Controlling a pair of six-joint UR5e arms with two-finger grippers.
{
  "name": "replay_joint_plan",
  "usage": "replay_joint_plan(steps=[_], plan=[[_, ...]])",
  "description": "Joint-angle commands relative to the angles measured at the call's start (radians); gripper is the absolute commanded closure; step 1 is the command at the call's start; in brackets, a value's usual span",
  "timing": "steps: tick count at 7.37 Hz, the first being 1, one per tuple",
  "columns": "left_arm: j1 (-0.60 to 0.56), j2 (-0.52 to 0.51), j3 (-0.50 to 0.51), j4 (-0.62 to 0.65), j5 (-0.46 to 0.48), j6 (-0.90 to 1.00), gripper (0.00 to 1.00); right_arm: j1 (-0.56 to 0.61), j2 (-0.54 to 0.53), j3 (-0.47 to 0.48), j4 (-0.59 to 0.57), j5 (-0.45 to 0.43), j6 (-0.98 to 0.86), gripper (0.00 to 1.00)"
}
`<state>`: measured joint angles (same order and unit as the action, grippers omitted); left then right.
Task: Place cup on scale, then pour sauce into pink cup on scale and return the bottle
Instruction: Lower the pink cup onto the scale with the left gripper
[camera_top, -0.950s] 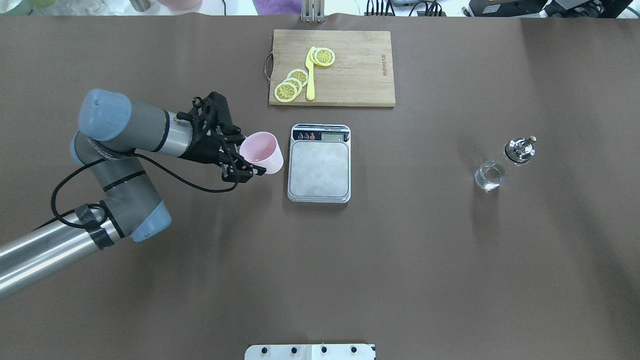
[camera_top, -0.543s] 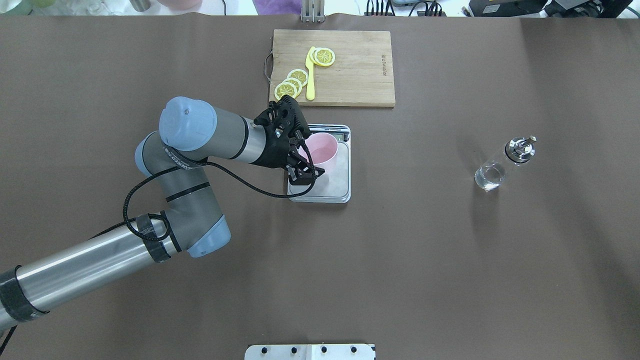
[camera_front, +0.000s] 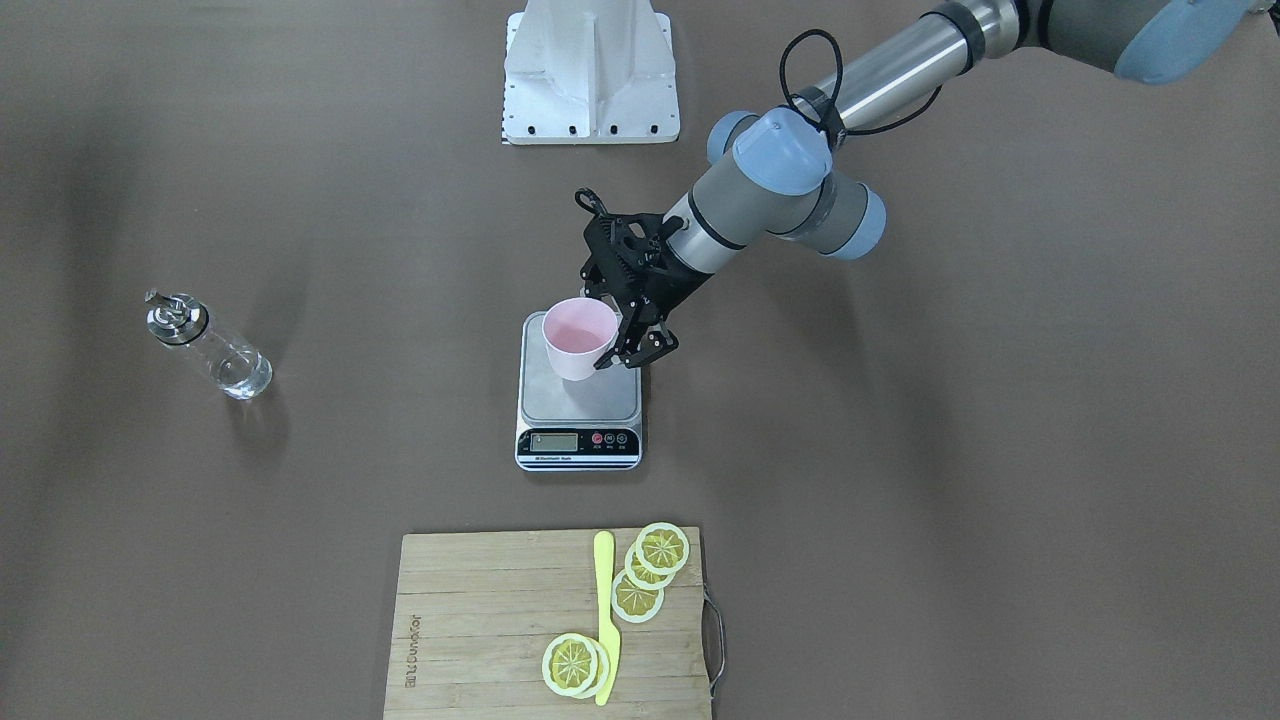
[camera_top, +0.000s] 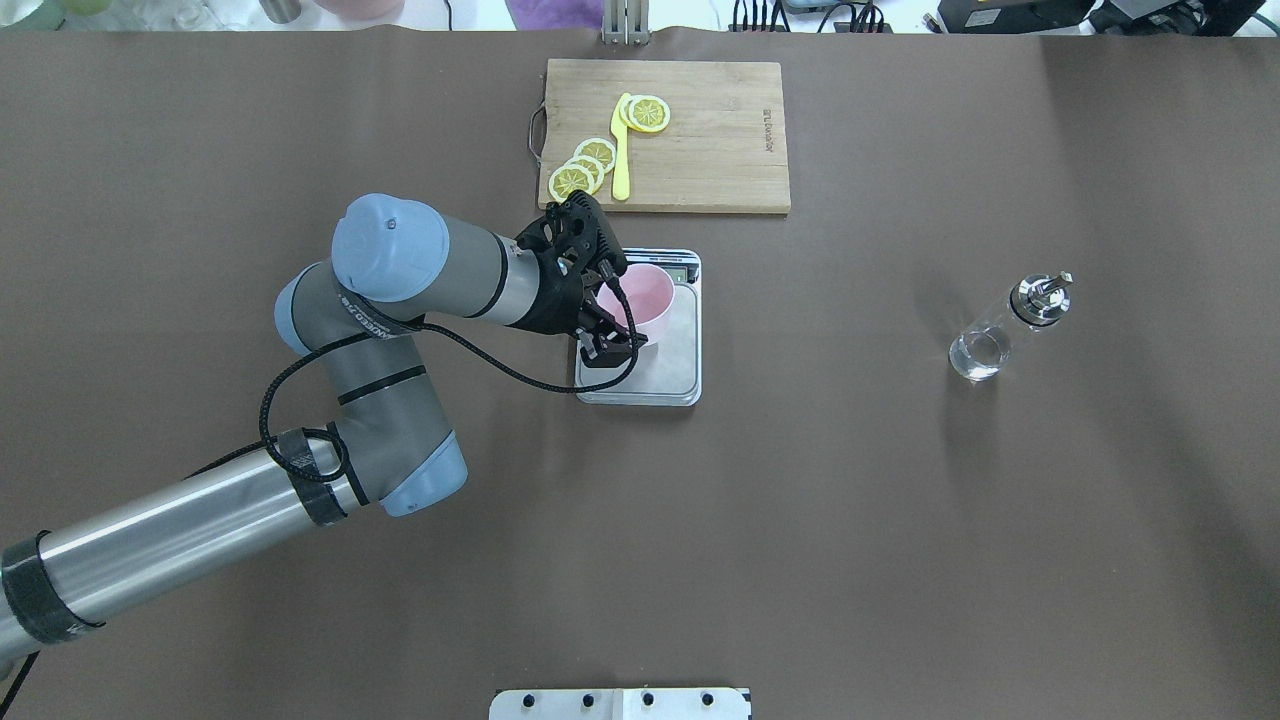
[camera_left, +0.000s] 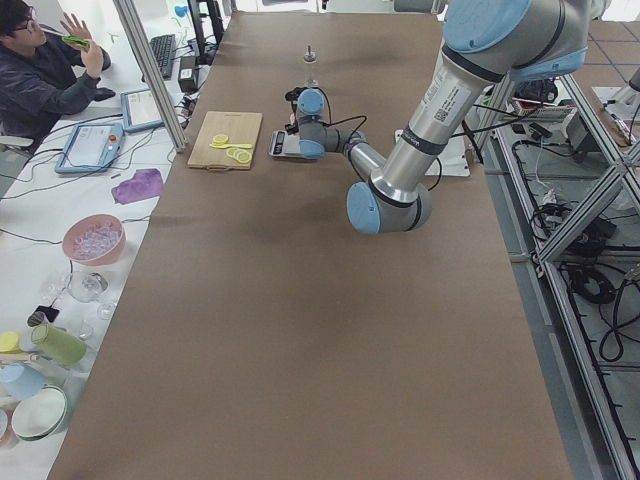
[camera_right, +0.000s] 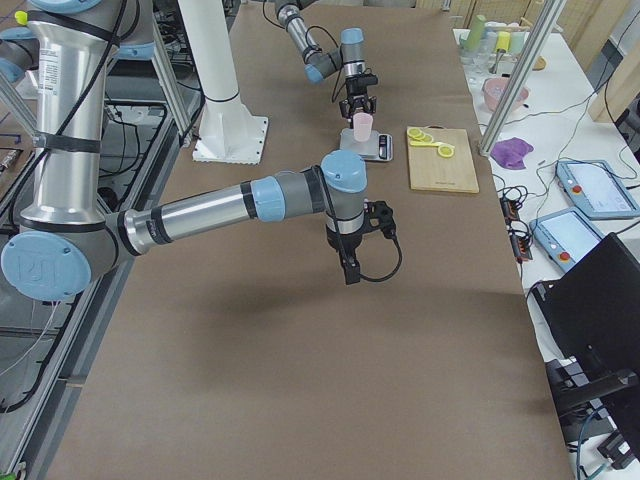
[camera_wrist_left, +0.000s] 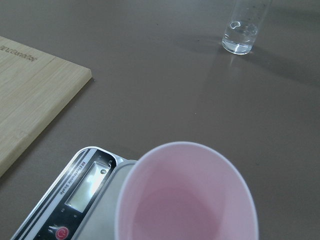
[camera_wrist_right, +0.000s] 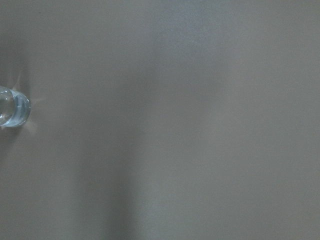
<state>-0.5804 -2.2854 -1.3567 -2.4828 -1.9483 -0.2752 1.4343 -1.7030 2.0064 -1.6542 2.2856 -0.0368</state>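
Observation:
My left gripper (camera_top: 620, 312) is shut on the pale pink cup (camera_top: 647, 296) and holds it upright over the far half of the scale (camera_top: 668, 362). I cannot tell whether the cup's base touches the steel platform (camera_front: 600, 398). The left wrist view looks into the empty cup (camera_wrist_left: 187, 200), with the scale's display (camera_wrist_left: 85, 186) beside it. The clear glass bottle (camera_top: 1008, 326) with its metal cap stands alone to the right, holding a little clear sauce. My right gripper (camera_right: 348, 268) shows only in the exterior right view, above bare table, and I cannot tell if it is open.
A wooden cutting board (camera_top: 710, 150) with lemon slices (camera_top: 585, 168) and a yellow knife (camera_top: 621, 150) lies just beyond the scale. The robot's white base plate (camera_front: 590, 70) is at the near table edge. Brown table surface lies between scale and bottle.
My left arm carried the cup from left of the scale to over its platform. In the last half second it only shifted slightly. The bottle has not moved.

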Motion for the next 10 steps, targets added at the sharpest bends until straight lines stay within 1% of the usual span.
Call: replay_joint_plan(steps=[1, 3, 5, 7, 9, 10], plan=[[0.017, 0.000, 0.001, 0.010, 0.003, -0.001, 0.68, 0.000, 0.000, 0.002, 0.001, 0.000, 0.000, 0.00], [0.030, 0.001, 0.001, 0.012, 0.018, -0.001, 0.67, 0.000, 0.000, 0.002, 0.001, 0.000, 0.000, 0.00], [0.030, 0.000, 0.001, 0.012, 0.019, -0.001, 0.62, 0.000, -0.001, 0.002, -0.001, 0.000, 0.000, 0.00], [0.028, -0.002, -0.001, 0.013, 0.020, -0.001, 0.60, 0.000, -0.001, 0.002, -0.001, 0.000, 0.000, 0.00], [0.028, 0.003, -0.001, 0.012, 0.052, -0.001, 0.57, 0.000, 0.000, 0.002, -0.001, 0.000, 0.000, 0.00], [0.027, 0.004, -0.002, 0.012, 0.052, 0.001, 0.56, 0.000, 0.000, 0.003, -0.001, 0.000, 0.000, 0.00]])
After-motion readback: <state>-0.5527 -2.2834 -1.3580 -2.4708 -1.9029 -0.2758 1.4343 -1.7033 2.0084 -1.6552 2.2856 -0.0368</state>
